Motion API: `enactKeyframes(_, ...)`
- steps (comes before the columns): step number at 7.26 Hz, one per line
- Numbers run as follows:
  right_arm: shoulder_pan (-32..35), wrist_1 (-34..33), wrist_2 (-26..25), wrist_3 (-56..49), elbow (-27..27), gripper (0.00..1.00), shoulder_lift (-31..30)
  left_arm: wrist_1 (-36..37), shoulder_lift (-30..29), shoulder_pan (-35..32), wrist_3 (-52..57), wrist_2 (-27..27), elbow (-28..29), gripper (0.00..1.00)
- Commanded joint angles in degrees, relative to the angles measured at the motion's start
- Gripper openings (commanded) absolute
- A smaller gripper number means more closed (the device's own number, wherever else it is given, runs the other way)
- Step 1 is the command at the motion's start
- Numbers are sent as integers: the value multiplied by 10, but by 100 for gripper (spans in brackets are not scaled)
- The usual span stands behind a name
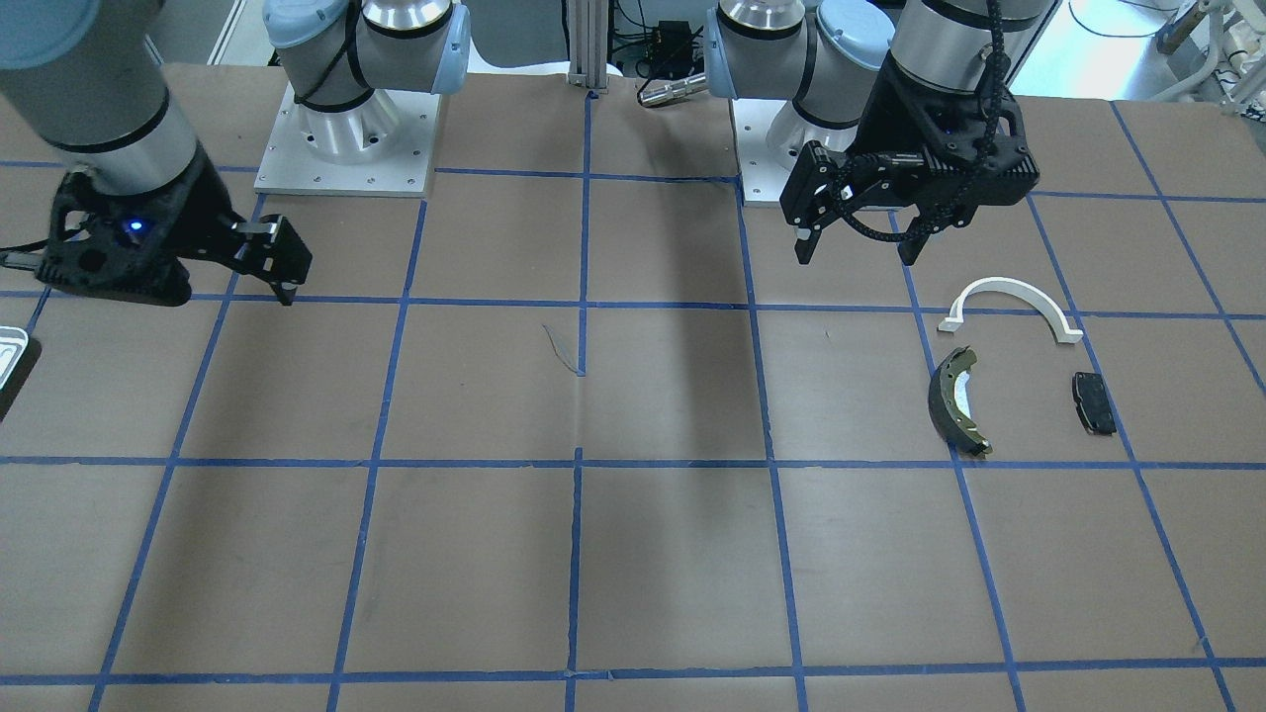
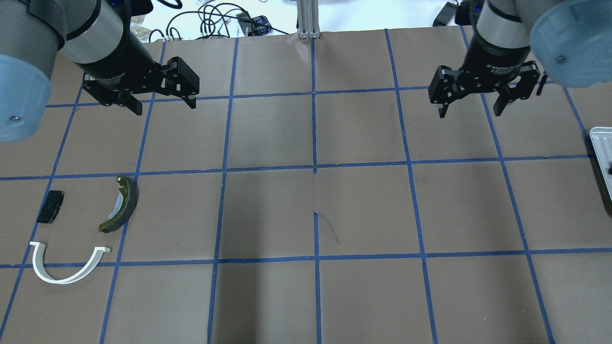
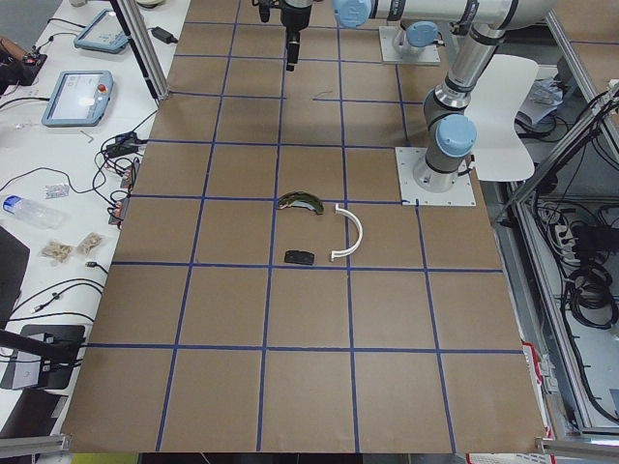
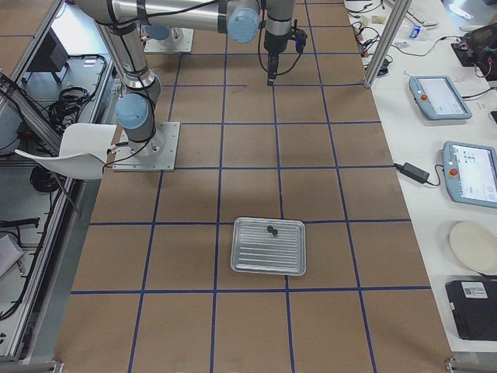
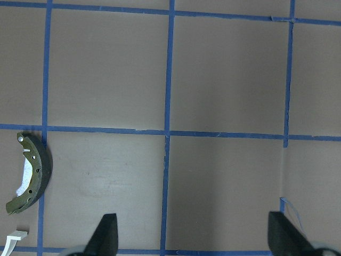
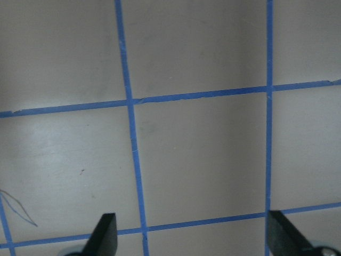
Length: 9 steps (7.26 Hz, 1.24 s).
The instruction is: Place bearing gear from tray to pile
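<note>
Left gripper [image 2: 165, 107] and right gripper [image 2: 470, 113] hang above the table [image 2: 363, 210], pointing down, fingers spread, empty. Bearing gear [image 4: 272, 231] lies in the tray [image 4: 268, 268]; pile [image 2: 130, 203] lies well apart. Brown surface, blue tape grid

desk [image 2: 363, 210] brown | tape grid [image 2: 314, 143] blue | tray [image 4: 264, 256] silvery white, ridged stripes | small parts [image 4: 270, 230] on it dark | arch [image 1: 1009, 285] white | brake shoe [image 1: 948, 400] dark, olive rim | pad [image 1: 1093, 402] black | left gripper [image 2: 165, 109], right gripper [image 2: 471, 113] black | arms [image 2: 28, 24] grey, caps [image 2: 569, 43] light blue
</note>
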Motion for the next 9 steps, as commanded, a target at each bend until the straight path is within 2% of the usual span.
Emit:
enactKeyframes(1, -109, -8, 0, -75, 0, 100, 21, 0, 0, 0, 1, -1, 0, 100)
enactKeyframes(2, -162, -34, 0, -104, 0, 100, 54, 0, 0, 0, 1, -1, 0, 100)
enactKeyframes(4, -259, -176, -5, -189, -2, 100, 138, 0, 0, 1, 2, -1, 0, 100)
enactKeyframes(5, -297, -210, -1, -209, -2, 100, 164, 0, -1, 1, 2, -1, 0, 100)
enactKeyframes(6, -327, -215, 0, -213, -5, 100, 193, 0, -1, 1, 2, -1, 0, 100)
enactKeyframes(8, -358, -317, 3, -265, -8, 100, 246, 0, 0, 1, 2, 0, 0, 100)
enactKeyframes(9, -385, -321, 30, -272, -4, 100, 260, 0, 0, 1, 2, 0, 0, 100)
